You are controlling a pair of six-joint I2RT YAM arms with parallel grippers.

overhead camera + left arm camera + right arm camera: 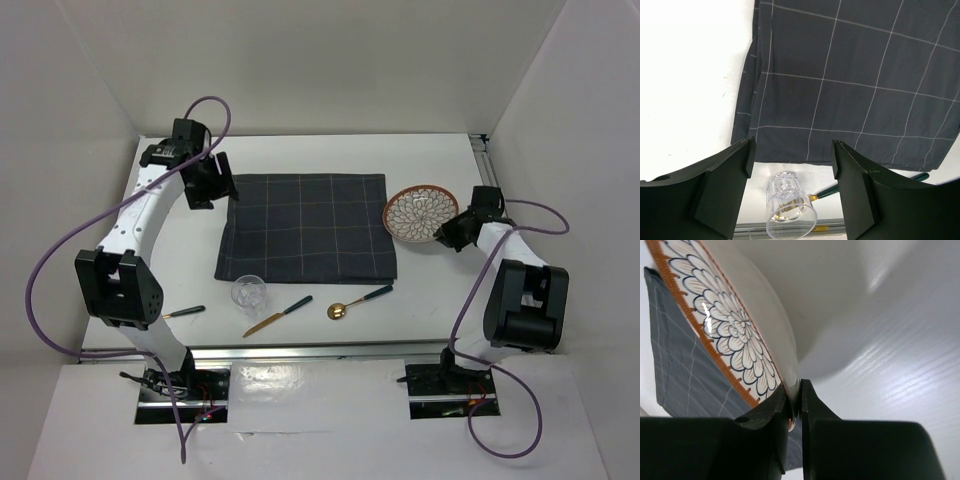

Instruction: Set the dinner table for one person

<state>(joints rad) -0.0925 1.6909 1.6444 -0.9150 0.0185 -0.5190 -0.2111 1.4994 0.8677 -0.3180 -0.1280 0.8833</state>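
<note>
A dark grey checked placemat (305,228) lies in the middle of the white dinner table (300,155). My right gripper (447,232) is shut on the rim of a flower-patterned plate with an orange edge (421,212), just right of the placemat; the plate (725,325) takes up the upper left of the right wrist view, tilted, its rim pinched between the fingers (815,410). My left gripper (215,190) is open and empty over the placemat's far left corner. A clear glass (249,293), a gold knife (277,317) and a gold spoon (358,301), both green-handled, lie near the front edge.
A small green-handled fork (184,312) lies at the front left beside my left arm. The silver rail (330,350) runs along the near edge. White walls enclose the table. The glass (790,207) and placemat (850,80) show in the left wrist view.
</note>
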